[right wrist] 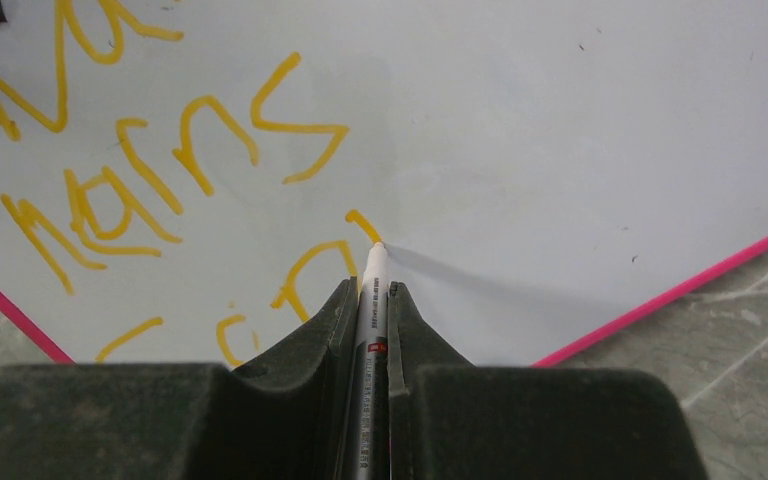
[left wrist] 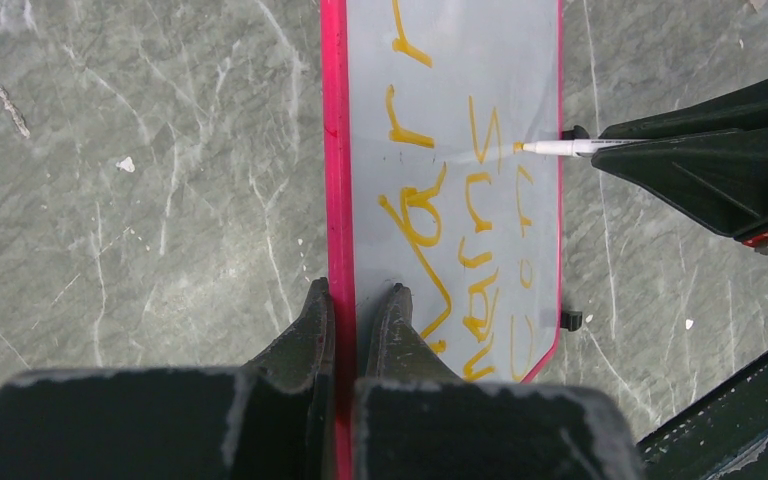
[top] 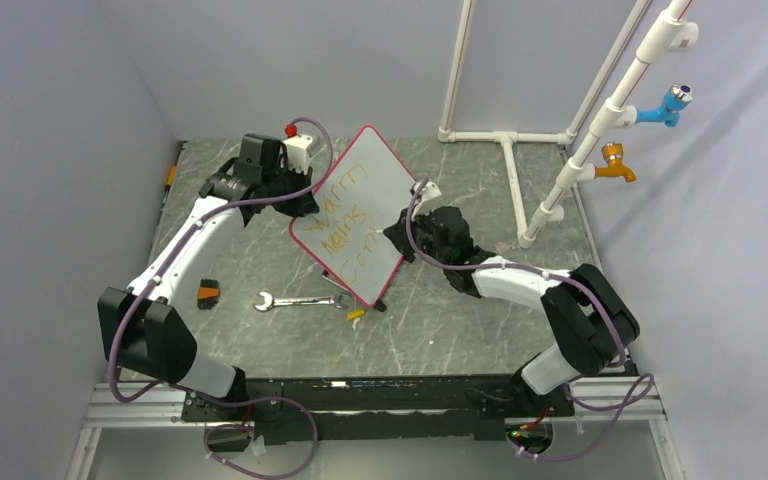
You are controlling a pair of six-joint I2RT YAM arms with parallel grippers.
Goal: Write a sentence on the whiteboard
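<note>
At the left of the top view, the left tool (left wrist: 357, 292) was clamped on the pink rim of the whiteboard (top: 382, 165), one jaw on each side of that edge. It carried the board at mid-frame, tipped with its written face toward the camera and its lowest corner down near the surface (top: 460, 320); whether that corner touched could not be told. A wrench (top: 295, 300) lay on the surface just below and left of that corner. The board's long axis ran from lower left to upper right of the top view, and the three yellow lines of writing followed it. To the right of the board, the right tool (right wrist: 368, 290) was closed tight on a white marker (right wrist: 373, 264). The marker's barrel lay between the jaws and pointed leftward at the face, crosswise to the lines. In the right wrist view its tip touched the board at the end of a stroke in the third line. The blank face lay to the right of the tip in that view, toward the upper right edge of the board in the top view. By this the sentence seemed well along. The next letter would call for the right arm, the nearer one to that bare patch, to carry the tip along the long axis while the left held the rim firm.
</note>
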